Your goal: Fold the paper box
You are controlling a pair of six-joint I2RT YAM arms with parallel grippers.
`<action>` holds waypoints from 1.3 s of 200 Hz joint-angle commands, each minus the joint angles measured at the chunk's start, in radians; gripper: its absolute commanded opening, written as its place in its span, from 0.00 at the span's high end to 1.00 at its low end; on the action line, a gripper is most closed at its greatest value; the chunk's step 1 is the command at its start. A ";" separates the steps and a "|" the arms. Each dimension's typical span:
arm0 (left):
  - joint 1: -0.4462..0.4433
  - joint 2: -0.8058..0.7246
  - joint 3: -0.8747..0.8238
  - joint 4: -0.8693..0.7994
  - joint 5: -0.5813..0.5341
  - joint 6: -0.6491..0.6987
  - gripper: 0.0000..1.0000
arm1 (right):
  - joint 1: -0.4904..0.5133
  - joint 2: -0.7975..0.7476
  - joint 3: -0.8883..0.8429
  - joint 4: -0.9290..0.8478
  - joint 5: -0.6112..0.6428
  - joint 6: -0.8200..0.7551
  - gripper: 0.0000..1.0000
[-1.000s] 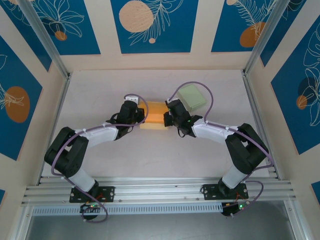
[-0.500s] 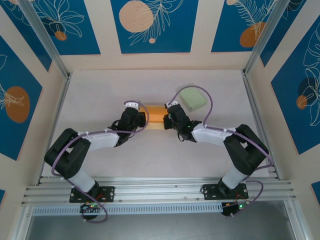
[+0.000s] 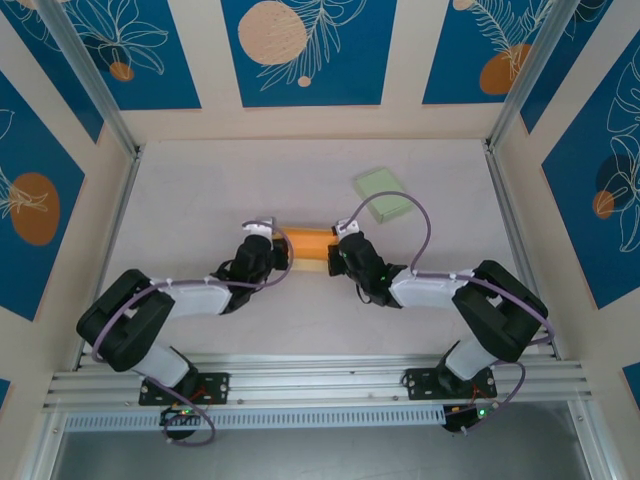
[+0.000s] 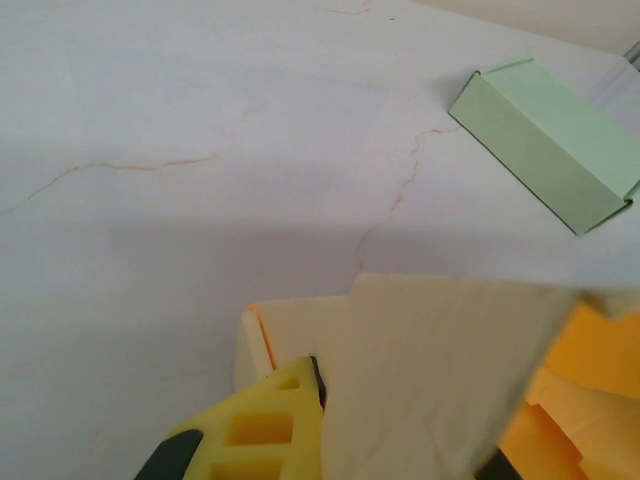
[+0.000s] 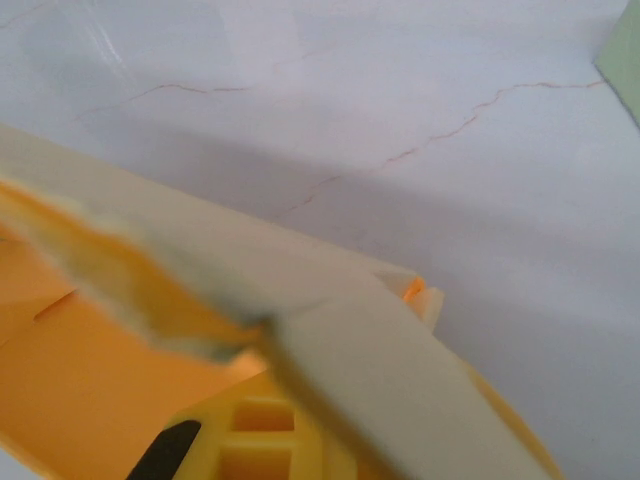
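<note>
Paper box (image 3: 308, 243) (orange inside, cream outside, partly folded) is at the middle of the desk (image 3: 200, 190). Left fingers (image 4: 265, 430) are clenched on a cream flap at its left end. Right fingers (image 5: 255, 440) are clenched on the flap at its right end. Green box (image 3: 386, 194) sits apart, farther back and to the right.

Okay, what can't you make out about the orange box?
Top view: the orange paper box has both ends under the left gripper and right gripper, hiding the grip.
Left wrist view: its flap runs off the bottom edge.
Right wrist view: the box is blurred; the green box cropped at right.
</note>
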 commanded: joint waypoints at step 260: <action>-0.015 -0.406 0.208 -0.553 0.121 0.186 0.25 | 0.224 0.173 0.005 -0.116 0.275 0.105 1.00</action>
